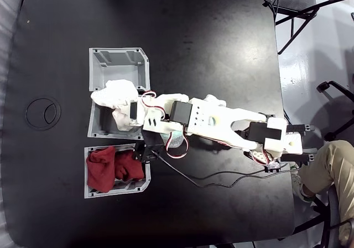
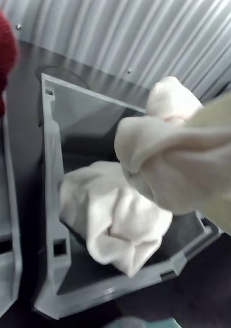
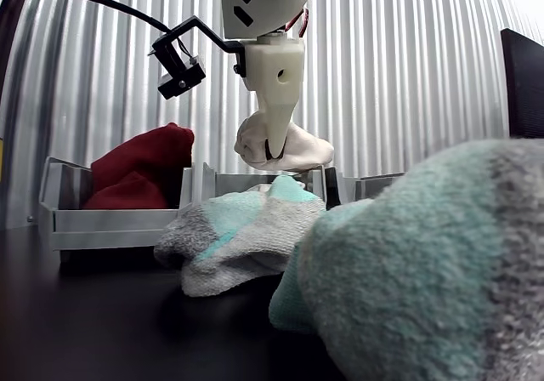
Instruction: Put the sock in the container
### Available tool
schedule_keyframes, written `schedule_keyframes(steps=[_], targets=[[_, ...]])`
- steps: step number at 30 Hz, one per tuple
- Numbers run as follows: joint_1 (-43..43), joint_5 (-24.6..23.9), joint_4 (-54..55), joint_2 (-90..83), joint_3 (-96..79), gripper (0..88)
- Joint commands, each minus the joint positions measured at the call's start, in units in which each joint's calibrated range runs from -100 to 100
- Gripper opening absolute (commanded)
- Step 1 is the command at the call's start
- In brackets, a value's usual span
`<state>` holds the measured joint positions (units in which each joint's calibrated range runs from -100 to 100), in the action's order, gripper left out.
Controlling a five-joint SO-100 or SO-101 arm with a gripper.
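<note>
The white sock (image 1: 114, 92) hangs bunched in my gripper (image 1: 124, 108), which is opening over the middle grey container (image 1: 94, 132). In the other view the gripper (image 3: 274, 153) comes down from above and holds the sock (image 3: 297, 150) just over the container's rim (image 3: 246, 179). The wrist view has the held sock (image 2: 166, 154) close at the right. More white fabric (image 2: 115, 220) lies inside the container (image 2: 51, 169); I cannot tell whether it is the same sock.
Dark red socks (image 1: 113, 168) fill the bin nearest the table's front edge, and the far bin (image 1: 119, 65) is bare inside. Mint-green-and-grey socks (image 3: 246, 228) lie beside the bins, under my arm (image 1: 176, 140). A person's leg (image 1: 326, 165) is at the right.
</note>
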<state>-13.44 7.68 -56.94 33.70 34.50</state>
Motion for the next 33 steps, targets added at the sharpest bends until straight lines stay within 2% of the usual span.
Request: schedule_keyframes(steps=[1,4,7,18,33], targets=[[0.57,-0.22,-3.69,-1.62,3.37,28.1],[0.73,-0.22,-5.57,-1.62,3.37,35.2],[0.81,-0.22,-6.6,-1.7,3.37,38.5],[4.19,-0.22,-7.54,-12.91,2.65,38.4],[10.09,-0.27,-34.95,-17.51,2.56,36.4]])
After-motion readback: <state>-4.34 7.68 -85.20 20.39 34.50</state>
